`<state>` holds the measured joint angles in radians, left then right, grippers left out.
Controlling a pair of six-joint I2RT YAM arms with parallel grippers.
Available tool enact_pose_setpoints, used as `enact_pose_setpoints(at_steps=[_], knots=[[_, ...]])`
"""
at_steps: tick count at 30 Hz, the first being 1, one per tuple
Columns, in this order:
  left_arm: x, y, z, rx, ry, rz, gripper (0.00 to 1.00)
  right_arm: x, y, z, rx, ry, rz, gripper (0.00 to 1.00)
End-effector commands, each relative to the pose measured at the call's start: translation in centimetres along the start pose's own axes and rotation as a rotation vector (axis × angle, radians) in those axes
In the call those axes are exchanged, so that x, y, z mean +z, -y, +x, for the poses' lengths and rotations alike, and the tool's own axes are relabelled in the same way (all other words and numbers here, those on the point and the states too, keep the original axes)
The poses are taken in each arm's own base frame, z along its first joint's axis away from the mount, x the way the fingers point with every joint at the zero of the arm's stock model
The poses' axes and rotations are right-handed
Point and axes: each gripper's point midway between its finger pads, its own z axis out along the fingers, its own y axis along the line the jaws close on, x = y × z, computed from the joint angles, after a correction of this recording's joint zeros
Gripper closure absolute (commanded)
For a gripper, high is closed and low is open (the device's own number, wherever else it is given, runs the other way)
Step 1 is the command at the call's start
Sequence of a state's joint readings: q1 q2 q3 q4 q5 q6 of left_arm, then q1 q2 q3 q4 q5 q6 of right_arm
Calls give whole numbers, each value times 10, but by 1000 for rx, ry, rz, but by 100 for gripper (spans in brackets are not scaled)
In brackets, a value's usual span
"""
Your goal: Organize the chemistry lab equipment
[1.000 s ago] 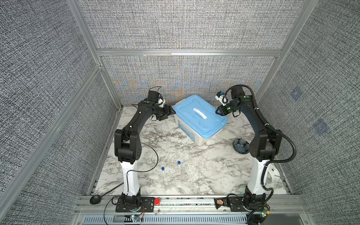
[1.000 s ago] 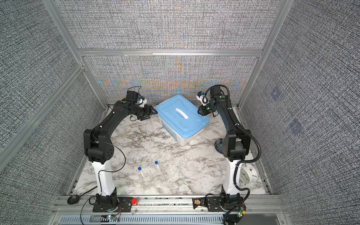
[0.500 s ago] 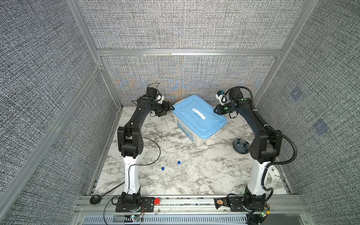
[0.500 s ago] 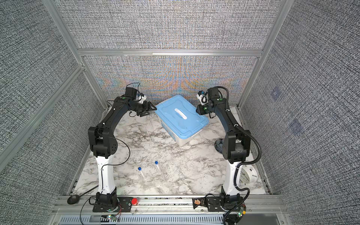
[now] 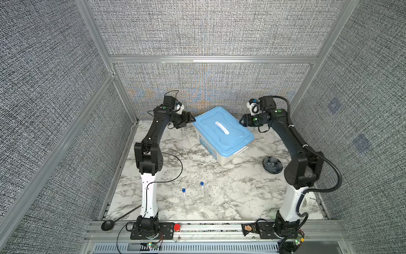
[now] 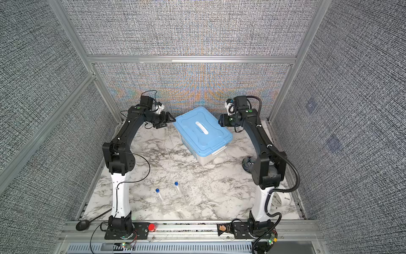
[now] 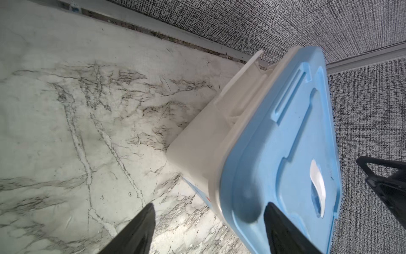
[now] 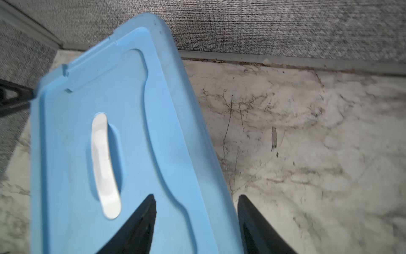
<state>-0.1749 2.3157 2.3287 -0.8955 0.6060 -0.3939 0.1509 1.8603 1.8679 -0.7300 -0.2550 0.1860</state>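
L gripper [image 7: 208, 204], R gripper [image 8: 196, 195] spread astride lid [image 8: 87, 92].

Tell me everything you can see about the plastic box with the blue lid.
The box is a rectangular tub of whitish plastic with a light blue lid on top. The lid has a white handle in a central recess and a white latch at the near end. It stands askew on the marble table near the back wall. The open left gripper and right gripper straddle opposite lid edges; contact is unclear.
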Motion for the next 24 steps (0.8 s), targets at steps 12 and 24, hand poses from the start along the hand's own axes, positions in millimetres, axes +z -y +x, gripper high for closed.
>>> enact_pose_setpoints(at_steps=[12, 24], knots=[[18, 17, -25, 204, 91, 127, 1, -58, 12, 74, 534, 22, 65, 27], [39, 48, -1, 308, 21, 270, 11, -14, 15, 81, 664, -25, 20, 27]])
